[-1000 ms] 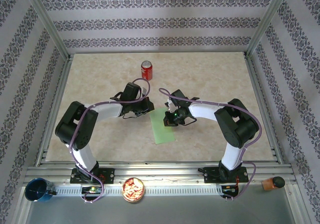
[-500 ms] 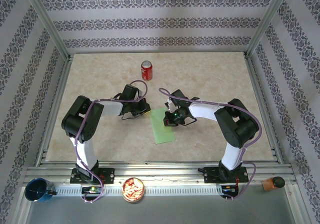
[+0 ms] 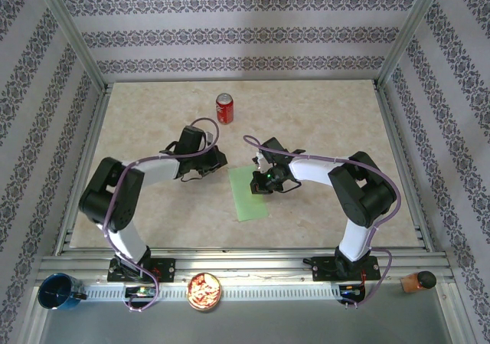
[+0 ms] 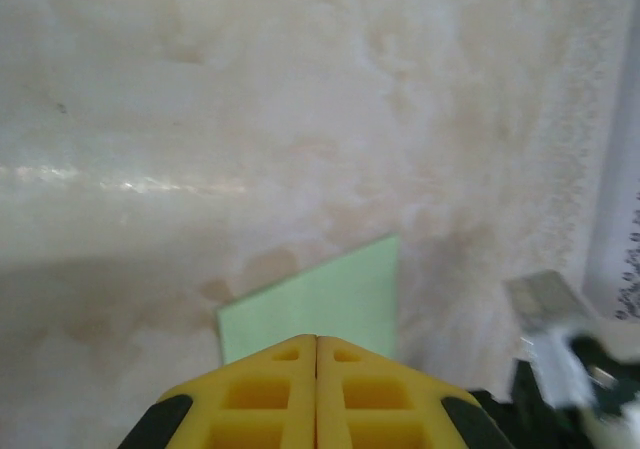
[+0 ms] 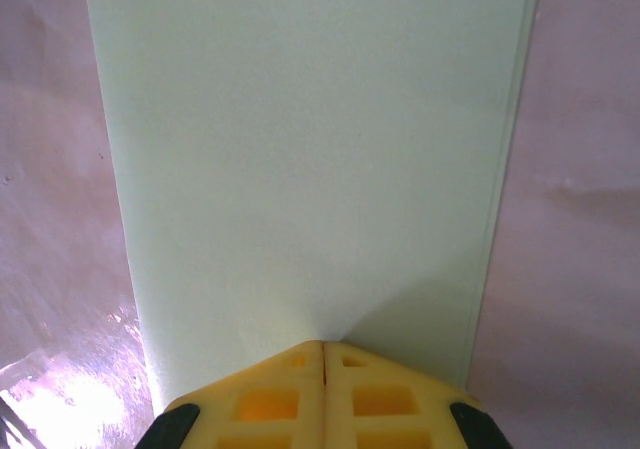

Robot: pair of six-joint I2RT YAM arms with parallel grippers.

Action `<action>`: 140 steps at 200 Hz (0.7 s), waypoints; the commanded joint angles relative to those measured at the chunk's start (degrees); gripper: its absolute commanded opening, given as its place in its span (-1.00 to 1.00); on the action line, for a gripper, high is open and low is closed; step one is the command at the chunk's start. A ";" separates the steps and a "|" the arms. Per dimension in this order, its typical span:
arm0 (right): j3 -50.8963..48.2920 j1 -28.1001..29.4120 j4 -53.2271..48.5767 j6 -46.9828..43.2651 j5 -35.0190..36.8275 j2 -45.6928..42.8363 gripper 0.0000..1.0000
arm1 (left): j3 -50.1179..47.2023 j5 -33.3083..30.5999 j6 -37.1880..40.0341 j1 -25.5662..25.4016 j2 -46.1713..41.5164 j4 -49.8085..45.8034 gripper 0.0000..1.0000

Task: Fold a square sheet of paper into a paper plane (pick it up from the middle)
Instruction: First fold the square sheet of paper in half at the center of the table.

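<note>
Overhead camera, high above and behind the arm bases (image 3: 142, 269), looks down on the whole tabletop (image 3: 321, 129) from far off. Left wrist camera sits low and close, looking over the left gripper (image 4: 317, 341) across the tabletop toward the green paper (image 4: 320, 304). Right wrist camera looks from very near along that paper, past the right gripper (image 5: 323, 347). All three views share the paper.

Walls: pale wallpaper (image 3: 230, 37) with horizontal bands of dark floral pattern, on three sides.
Frame: bare metal posts (image 3: 71, 34) at the back corners; slotted rail (image 3: 260, 289) along the near edge.
Counter: beige marbled counter (image 3: 329, 114).
Light: soft and even; a faint bright streak (image 4: 130, 181) on the counter.
</note>
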 commanded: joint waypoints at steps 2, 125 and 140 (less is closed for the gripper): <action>-1.64 0.06 -4.18 1.09 4.22 0.22 -1.00 | -2.12 0.35 -1.10 -1.82 -5.59 -1.77 -0.85; -3.35 0.93 -3.65 2.80 6.27 -2.45 -1.00 | -13.07 -1.46 -7.61 -16.52 -13.65 5.64 -0.82; -3.78 0.93 -3.37 3.05 6.38 -2.69 -1.00 | -13.61 -1.21 -7.98 -17.64 -12.34 6.88 -0.82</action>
